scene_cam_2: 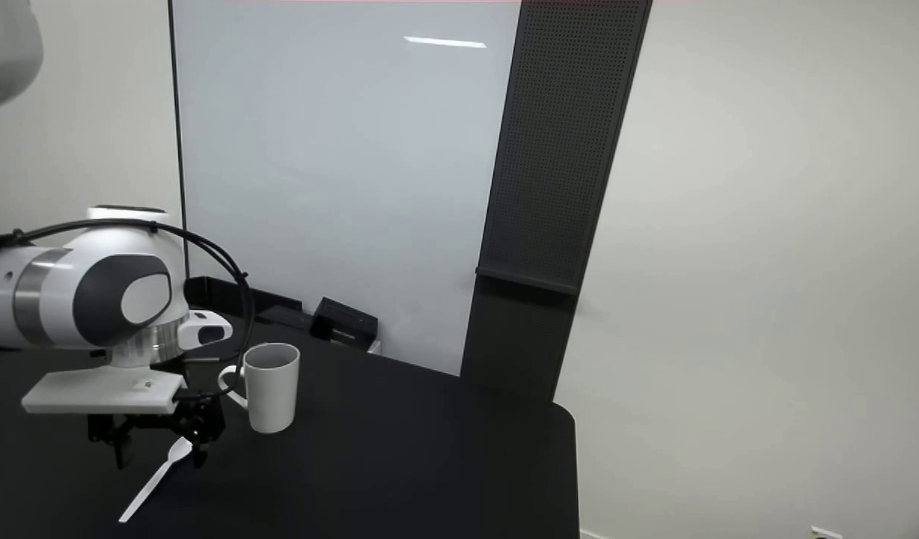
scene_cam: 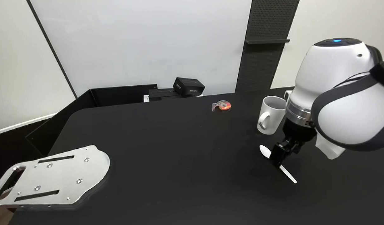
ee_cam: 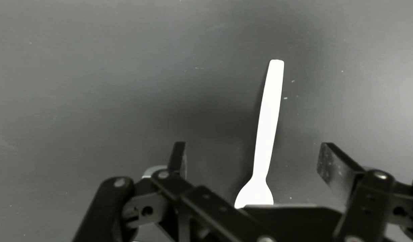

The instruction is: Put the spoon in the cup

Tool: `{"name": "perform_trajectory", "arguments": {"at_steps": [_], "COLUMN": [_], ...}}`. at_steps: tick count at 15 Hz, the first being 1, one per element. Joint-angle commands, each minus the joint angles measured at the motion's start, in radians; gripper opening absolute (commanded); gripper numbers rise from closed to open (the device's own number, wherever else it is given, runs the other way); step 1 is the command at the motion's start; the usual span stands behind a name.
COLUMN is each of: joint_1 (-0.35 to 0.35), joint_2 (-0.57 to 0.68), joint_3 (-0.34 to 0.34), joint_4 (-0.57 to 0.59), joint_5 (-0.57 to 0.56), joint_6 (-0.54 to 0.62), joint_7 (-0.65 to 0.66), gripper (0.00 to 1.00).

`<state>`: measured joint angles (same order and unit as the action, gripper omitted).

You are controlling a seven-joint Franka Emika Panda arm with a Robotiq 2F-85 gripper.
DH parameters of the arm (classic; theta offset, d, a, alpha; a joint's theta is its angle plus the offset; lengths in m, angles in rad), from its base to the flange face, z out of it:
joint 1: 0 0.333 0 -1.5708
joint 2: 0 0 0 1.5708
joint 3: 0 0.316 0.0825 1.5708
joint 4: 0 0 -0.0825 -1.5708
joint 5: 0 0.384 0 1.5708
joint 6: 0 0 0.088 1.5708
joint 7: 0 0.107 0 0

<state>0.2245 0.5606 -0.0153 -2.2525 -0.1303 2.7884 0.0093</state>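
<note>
A: Where was the slim white plastic spoon [ee_cam: 269, 117]?
B: It lay flat on the matt black worktop [scene_cam: 179, 156], outside the white cylindrical ceramic mug [scene_cam_2: 272, 393] but near it
A: And the jaws?
B: They stood wide apart; the black linkage gripper [ee_cam: 254, 156] was over the spoon, one jaw each side of it, with visible gaps left and right in the wrist view
A: Were the jaw tips touching the worktop?
B: Couldn't tell from any view
A: Was the whole spoon visible?
B: Not everywhere; in an exterior view the gripper covered its middle, with the bowl [scene_cam: 265, 151] showing on the mug side and the handle [scene_cam: 288, 174] pointing away; in the wrist view the gripper body hid the bowl's end
A: Mug pose?
B: It stood upright in both exterior views, side handle showing, grey inside visible past the rim, with the white and dark grey robot arm [scene_cam: 332, 72] close by
A: What else was there?
B: A slotted silver metal plate [scene_cam: 62, 175] sat at one edge of the worktop; what looked like a small clear tape dispenser [scene_cam: 224, 105] with an orange-red centre lay farther back, well apart from the plate; black boxes [scene_cam: 189, 87] stood behind the far edge, in front of a white wall panel [scene_cam: 142, 37]
</note>
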Motion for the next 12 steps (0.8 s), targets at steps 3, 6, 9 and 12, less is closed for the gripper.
{"name": "perform_trajectory", "arguments": {"at_steps": [3, 6, 9, 12], "joint_1": [0.062, 0.067, 0.064, 0.084], "joint_2": [0.056, 0.072, 0.082, 0.088], "joint_3": [-0.041, -0.041, -0.037, -0.057], "joint_4": [0.053, 0.065, 0.069, 0.070], "joint_5": [-0.046, -0.045, -0.042, -0.049], "joint_6": [0.009, 0.010, 0.018, 0.037], "joint_7": [0.075, 0.076, 0.071, 0.093], "gripper": [1.00, 1.00, 1.00, 0.68]}}
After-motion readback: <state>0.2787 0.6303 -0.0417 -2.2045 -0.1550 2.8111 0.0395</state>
